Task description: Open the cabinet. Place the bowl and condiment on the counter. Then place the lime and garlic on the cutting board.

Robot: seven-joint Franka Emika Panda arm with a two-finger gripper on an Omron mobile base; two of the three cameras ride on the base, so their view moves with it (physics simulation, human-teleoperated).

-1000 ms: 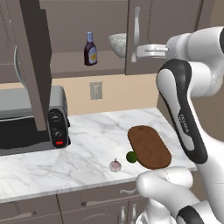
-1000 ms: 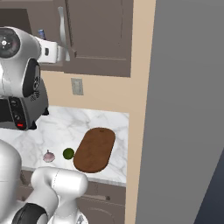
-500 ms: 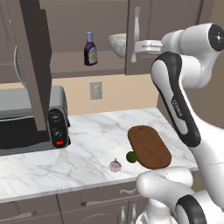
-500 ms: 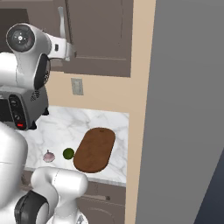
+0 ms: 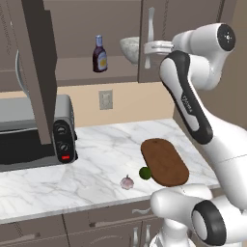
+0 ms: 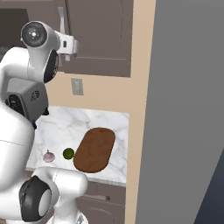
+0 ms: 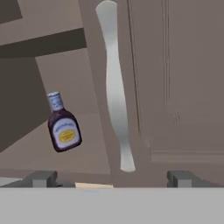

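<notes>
The cabinet (image 5: 185, 14) has its left door (image 5: 36, 72) swung open and its right door shut. On the shelf stands the condiment (image 5: 100, 54) (image 7: 64, 129); the bowl (image 5: 129, 48) is beside it, half hidden by the right door's edge. My gripper (image 5: 147, 47) (image 6: 75, 46) (image 7: 113, 179) is open, close in front of the right door's silver handle (image 5: 151, 29) (image 7: 115, 83), whose lower end sits ahead of the fingers. Down on the counter (image 5: 96, 149) lie the garlic (image 5: 127, 182) (image 6: 49, 155), the lime (image 5: 144, 172) (image 6: 68, 153) and, touching the lime, the cutting board (image 5: 164, 161) (image 6: 94, 149).
A toaster oven (image 5: 34, 137) stands on the counter's left, under the open door. A wall outlet (image 5: 105, 99) sits on the beige backsplash. A tall grey panel (image 6: 183, 109) bounds the counter on the right. Drawers (image 5: 111, 217) run below the counter's edge.
My hand has moved forward toward the right door's handle, and the elbow has swung with it. The things on the shelf and counter have not moved.
</notes>
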